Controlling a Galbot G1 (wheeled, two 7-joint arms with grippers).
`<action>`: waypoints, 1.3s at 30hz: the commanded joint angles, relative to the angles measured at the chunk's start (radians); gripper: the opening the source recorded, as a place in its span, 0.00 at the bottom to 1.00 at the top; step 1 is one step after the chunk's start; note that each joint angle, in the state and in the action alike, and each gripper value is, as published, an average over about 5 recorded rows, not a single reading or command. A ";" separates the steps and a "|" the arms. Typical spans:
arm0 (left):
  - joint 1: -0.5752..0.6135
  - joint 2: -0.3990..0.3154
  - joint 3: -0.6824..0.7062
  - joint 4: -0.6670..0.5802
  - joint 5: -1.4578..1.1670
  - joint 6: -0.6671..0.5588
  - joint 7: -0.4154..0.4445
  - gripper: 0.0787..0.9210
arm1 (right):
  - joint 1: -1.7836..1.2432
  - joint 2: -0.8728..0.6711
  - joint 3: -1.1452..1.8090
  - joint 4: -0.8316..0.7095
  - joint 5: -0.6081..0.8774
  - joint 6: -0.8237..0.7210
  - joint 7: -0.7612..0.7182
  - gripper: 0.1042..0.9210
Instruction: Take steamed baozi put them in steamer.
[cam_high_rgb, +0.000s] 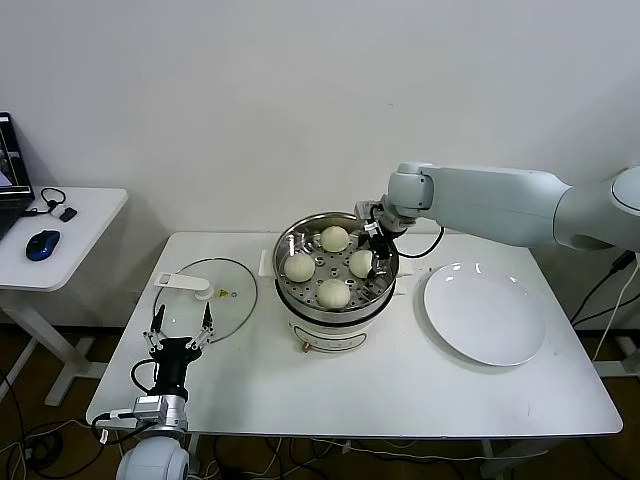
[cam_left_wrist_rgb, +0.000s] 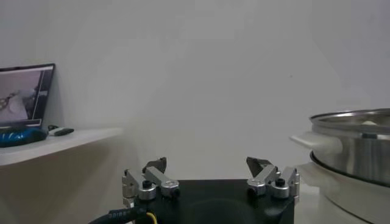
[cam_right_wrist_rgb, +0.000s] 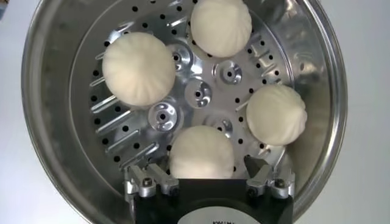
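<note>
Left gripper (cam_high_rgb: 181, 322) sits parked with its fingers spread and nothing between them, well to the left of the steamer (cam_high_rgb: 336, 308), at the near edge of the glass lid (cam_high_rgb: 204, 295) on the table (cam_high_rgb: 400, 385). I leave it there.

Moving right to the steamer itself: all four steamed baozi (cam_high_rgb: 334, 292) lie on the perforated tray (cam_right_wrist_rgb: 198, 94) inside it, spaced apart around the centre. The white plate (cam_high_rgb: 484, 312) to the right of the steamer is bare, so I judge the loading done.

Right gripper (cam_right_wrist_rgb: 209, 173) hangs over the right side of the steamer, jaws spread to either side of the bun nearest it. From the wrist view I think the fingertips stand clear of the dough, though the bun's bulge hides the contact line, so I would not swear to it.

These buns look soft, light and slightly tacky, with pleated tops that would dent under a hard squeeze. If I had to lift one again I would take it low across its widest part, gently, and watch for sticking to the fingers on release.
</note>
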 joint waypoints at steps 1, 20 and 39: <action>0.000 0.007 -0.006 -0.008 -0.004 0.003 0.001 0.88 | 0.086 -0.004 -0.030 0.016 0.098 -0.001 -0.037 0.88; 0.004 0.013 -0.001 -0.041 -0.007 0.014 0.004 0.88 | 0.202 -0.330 0.090 0.406 0.161 -0.257 0.304 0.88; 0.011 0.020 0.009 -0.024 0.002 0.006 0.003 0.88 | -1.291 -0.749 1.511 0.839 -0.150 -0.041 1.004 0.88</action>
